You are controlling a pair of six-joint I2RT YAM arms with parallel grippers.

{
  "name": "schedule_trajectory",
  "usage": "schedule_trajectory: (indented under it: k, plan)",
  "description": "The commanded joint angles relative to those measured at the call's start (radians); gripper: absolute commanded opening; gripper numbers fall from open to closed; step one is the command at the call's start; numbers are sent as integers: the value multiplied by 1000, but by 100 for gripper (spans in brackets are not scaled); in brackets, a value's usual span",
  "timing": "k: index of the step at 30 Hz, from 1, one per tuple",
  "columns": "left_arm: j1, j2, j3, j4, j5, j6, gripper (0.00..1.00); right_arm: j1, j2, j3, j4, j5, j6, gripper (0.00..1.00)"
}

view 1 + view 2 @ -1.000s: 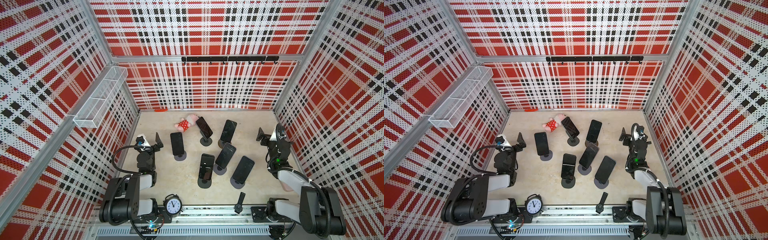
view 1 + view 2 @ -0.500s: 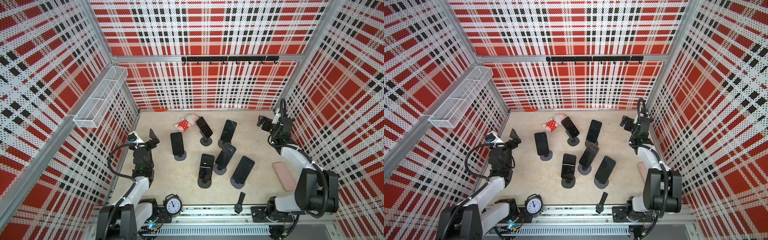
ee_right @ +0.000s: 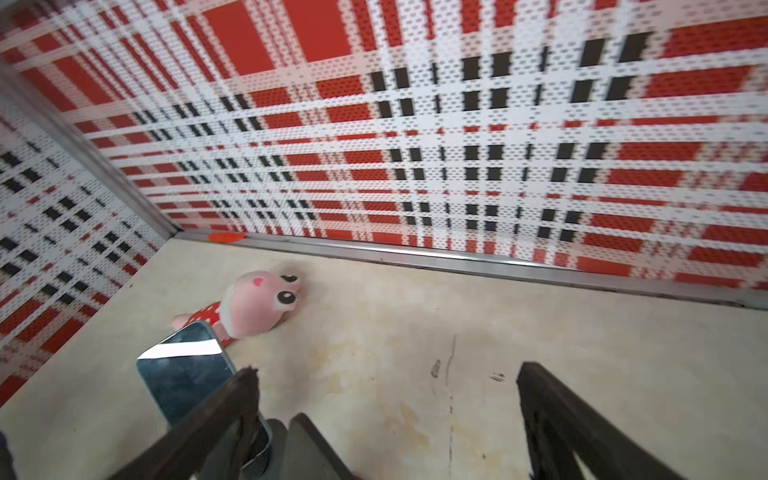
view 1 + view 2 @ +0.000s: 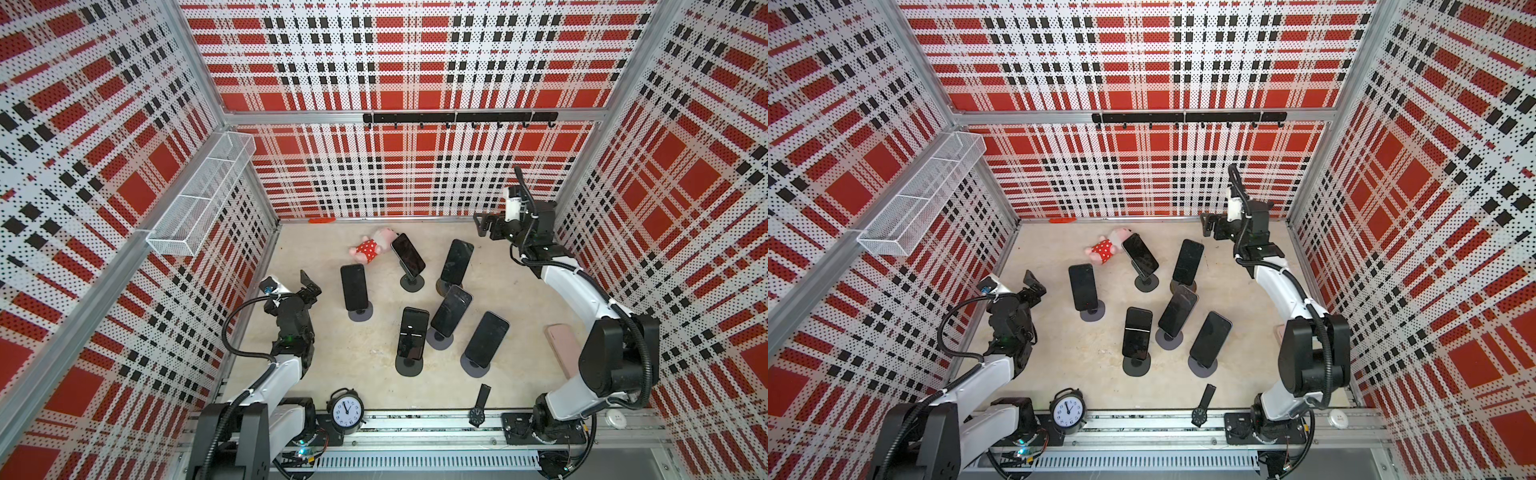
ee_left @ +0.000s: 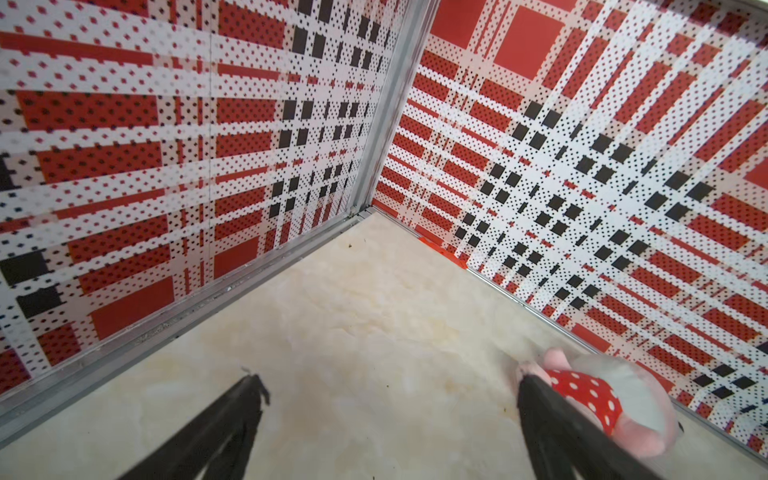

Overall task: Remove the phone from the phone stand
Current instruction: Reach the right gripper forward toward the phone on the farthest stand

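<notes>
The white wire basket point(image 4: 199, 199) hangs on the left wall, and through its mesh compartments we see only the plaid behind. The real holders are the six stands point(image 4: 360, 313) in the middle of the floor. Each carries one of the dark phones point(image 4: 412, 333), leaning back. A pink phone point(image 4: 561, 343) lies flat by the right wall, partly under the right arm. Our left gripper point(image 4: 309, 283) hovers close to the left wall, just beside the leftmost phone point(image 4: 354, 286), its fingers spread wide around nothing. The right gripper point(image 4: 482, 224) is just as wide and empty, near the back wall toward the right corner. Bare floor separates it from the nearest phone point(image 4: 457, 262). A plush toy point(image 4: 372, 248) lies against the rearmost phone point(image 4: 408, 251). The most free floor is at the right, between the stands and the right wall. An alarm clock point(image 4: 347, 411) and a wristwatch point(image 4: 478, 413) sit along the front rail. Since a second ago the right arm has unfolded from the front. The right gripper has travelled back and inward, uncovering more of the pink phone, and the phones on their stands have not shifted.
</notes>
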Motion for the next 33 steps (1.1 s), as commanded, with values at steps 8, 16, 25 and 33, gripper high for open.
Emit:
schedule_trajectory:
  k: [8,16,25,33]
  plan:
    - [-22,-54,-27,-20,-50,-11,98,151,165,269,-196,-86,-141,100]
    - [-32,-17,-2,-24,-21,8,98,229,278,397,-239,-99,-170,100]
    - [-33,-25,-4,-33,-26,9,98,257,388,518,-283,-200,-181,100]
    - [-40,-14,2,-32,-47,8,98,291,507,685,-428,-266,-265,100]
